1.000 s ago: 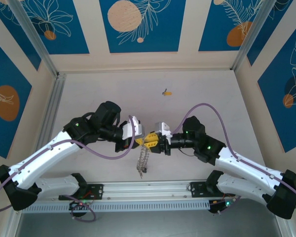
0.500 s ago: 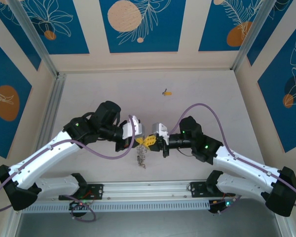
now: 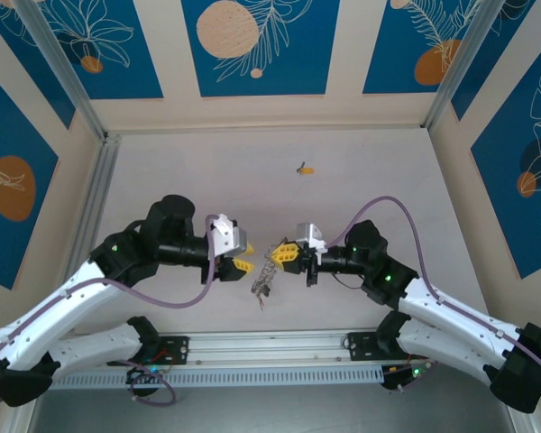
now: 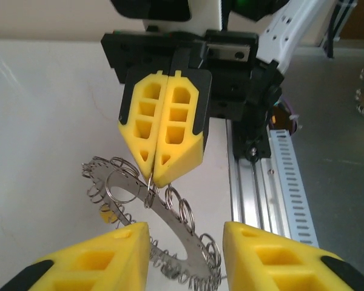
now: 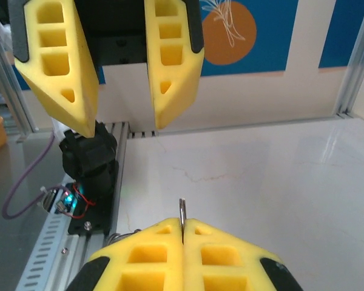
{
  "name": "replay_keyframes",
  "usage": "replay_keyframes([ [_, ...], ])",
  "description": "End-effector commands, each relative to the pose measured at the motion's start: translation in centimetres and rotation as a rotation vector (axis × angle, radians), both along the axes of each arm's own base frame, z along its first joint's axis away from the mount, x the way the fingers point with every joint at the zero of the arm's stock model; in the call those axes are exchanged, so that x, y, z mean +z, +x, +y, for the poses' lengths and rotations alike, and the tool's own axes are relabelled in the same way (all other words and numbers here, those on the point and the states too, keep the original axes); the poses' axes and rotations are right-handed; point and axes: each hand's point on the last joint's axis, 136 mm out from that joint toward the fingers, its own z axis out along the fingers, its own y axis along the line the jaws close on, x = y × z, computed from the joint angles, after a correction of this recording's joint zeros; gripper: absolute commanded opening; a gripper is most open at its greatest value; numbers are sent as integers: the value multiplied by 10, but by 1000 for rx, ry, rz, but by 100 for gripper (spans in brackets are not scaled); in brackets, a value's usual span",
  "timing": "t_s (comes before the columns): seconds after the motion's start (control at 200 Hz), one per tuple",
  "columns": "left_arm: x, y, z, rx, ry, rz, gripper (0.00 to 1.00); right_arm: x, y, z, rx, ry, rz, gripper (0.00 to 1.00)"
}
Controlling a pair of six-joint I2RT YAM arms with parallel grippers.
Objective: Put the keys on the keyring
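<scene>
so the right gripper has its fingers pressed tight together, pinching one of the small wire loops on the rim of the keyring. the keyring hangs tilted from that pinch, down toward the table, between the two arms and near their bases. we can't tell if its low edge touches the table. in the left wrist view we get the flat grey ring up close, its rim fringed with silvery loops. the left gripper faces the right one from just beside the keyring. its fingers are spread apart and hold nothing, and part of the ring shows between them. one key with a yellow tag lies alone on the table, well apart from both grippers, toward the far wall. in the right wrist view a thin sliver of metal pokes up out of the closed yellow fingertips.
</scene>
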Motion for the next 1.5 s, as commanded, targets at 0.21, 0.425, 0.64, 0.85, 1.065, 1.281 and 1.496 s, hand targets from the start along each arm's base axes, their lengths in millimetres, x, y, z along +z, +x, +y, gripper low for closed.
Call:
replay_keyframes([
  [0.21,19,-3,-11,-40,-156,13,37,56,-25,-6,111,225,-73,0],
  [0.425,30,-2,-14,-60,-245,15,36,70,-30,-10,129,295,-75,0],
  [0.64,33,-2,-18,-80,-268,20,32,73,-31,-8,141,303,-76,0],
  [0.85,33,0,-23,-93,-280,22,30,72,-31,-5,146,299,-72,0],
  [1.065,31,2,-29,-108,-283,38,30,74,-30,-4,139,301,-74,0],
  [1.281,21,6,-29,-91,-255,50,25,78,-30,-5,136,316,-83,0],
  [1.496,17,6,-29,-84,-243,50,18,85,-30,-8,127,342,-91,0],
])
